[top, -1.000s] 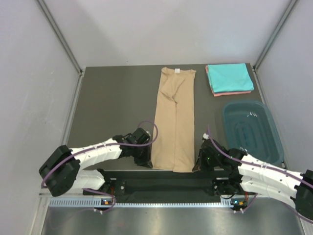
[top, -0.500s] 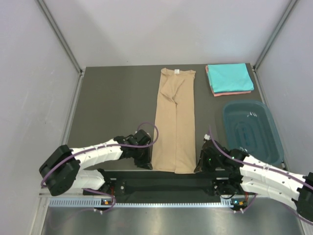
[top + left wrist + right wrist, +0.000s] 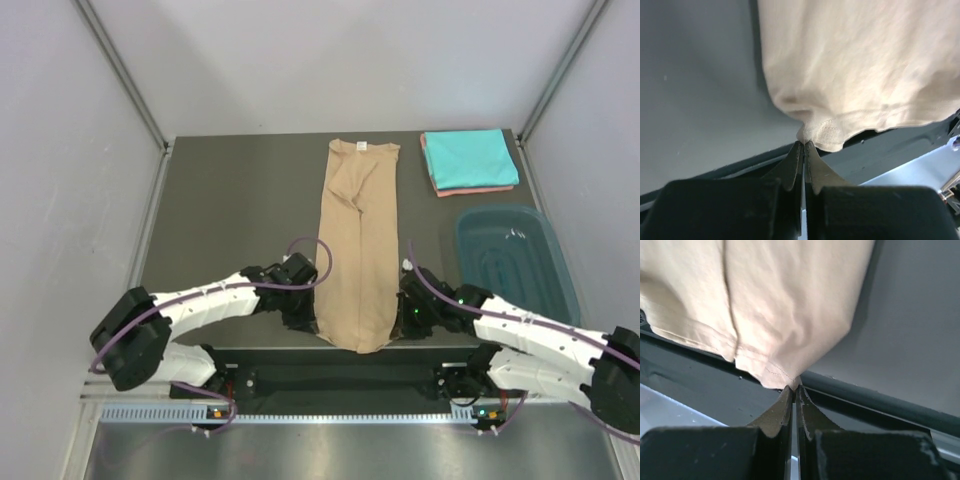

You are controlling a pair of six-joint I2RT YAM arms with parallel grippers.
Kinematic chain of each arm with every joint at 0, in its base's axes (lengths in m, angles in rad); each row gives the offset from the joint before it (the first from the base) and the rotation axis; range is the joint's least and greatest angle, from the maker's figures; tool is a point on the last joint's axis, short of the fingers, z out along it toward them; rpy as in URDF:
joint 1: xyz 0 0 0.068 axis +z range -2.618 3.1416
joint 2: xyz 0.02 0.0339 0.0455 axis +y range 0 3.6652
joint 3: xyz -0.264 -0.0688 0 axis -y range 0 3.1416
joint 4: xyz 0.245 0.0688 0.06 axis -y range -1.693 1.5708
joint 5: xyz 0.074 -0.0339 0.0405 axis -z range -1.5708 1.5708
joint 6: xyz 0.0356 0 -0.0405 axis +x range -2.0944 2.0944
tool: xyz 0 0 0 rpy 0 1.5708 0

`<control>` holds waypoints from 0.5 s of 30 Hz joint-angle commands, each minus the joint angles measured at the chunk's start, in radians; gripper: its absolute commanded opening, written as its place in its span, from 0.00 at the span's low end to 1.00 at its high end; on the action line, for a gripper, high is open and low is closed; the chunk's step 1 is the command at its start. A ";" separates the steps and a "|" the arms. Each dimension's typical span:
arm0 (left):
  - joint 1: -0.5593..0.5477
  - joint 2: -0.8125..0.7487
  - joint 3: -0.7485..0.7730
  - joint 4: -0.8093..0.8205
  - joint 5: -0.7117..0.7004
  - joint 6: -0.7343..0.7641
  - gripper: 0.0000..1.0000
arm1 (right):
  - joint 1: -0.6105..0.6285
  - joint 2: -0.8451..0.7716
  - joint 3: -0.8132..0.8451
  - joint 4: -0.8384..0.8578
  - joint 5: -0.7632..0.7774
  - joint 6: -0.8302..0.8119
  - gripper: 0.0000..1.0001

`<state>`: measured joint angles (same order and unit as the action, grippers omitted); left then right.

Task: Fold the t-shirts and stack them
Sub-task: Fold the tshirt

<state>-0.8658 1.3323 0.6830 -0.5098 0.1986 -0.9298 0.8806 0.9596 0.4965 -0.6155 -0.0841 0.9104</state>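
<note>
Tan t-shirt (image 3: 358, 240): long folded strip down centre of table (image 3: 230, 210), collar end far, near hem at front edge, drawn narrow. My left gripper (image 3: 803, 146) clamped on hem's left corner, my right gripper (image 3: 794, 388) on right corner. Turquoise t-shirt (image 3: 470, 156) folded atop salmon-pink t-shirt (image 3: 475, 190), far right corner. Teal tub (image 3: 466, 262) just nearer.

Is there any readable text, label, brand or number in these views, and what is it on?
No text can be read.
White tag at the far end of the tan t-shirt: too small to read.
Turquoise t-shirt and teal tub: no print visible.
</note>
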 commanded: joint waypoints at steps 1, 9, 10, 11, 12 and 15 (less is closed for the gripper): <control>0.030 0.045 0.078 -0.032 -0.042 0.035 0.00 | -0.044 0.056 0.088 -0.006 0.021 -0.105 0.00; 0.126 0.198 0.229 -0.042 -0.031 0.123 0.00 | -0.259 0.236 0.240 0.029 -0.075 -0.315 0.00; 0.151 0.234 0.274 -0.044 -0.033 0.134 0.00 | -0.273 0.258 0.281 0.030 -0.086 -0.356 0.00; 0.166 0.252 0.297 -0.050 -0.034 0.152 0.00 | -0.285 0.284 0.304 0.030 -0.097 -0.376 0.00; 0.181 0.267 0.321 -0.058 -0.036 0.161 0.00 | -0.310 0.332 0.327 0.031 -0.104 -0.396 0.00; 0.241 0.338 0.424 -0.075 -0.057 0.198 0.00 | -0.347 0.425 0.414 0.020 -0.102 -0.447 0.00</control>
<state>-0.6689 1.6402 1.0199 -0.5606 0.1703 -0.7952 0.5686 1.3201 0.8196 -0.6144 -0.1619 0.5674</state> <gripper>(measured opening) 0.012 0.010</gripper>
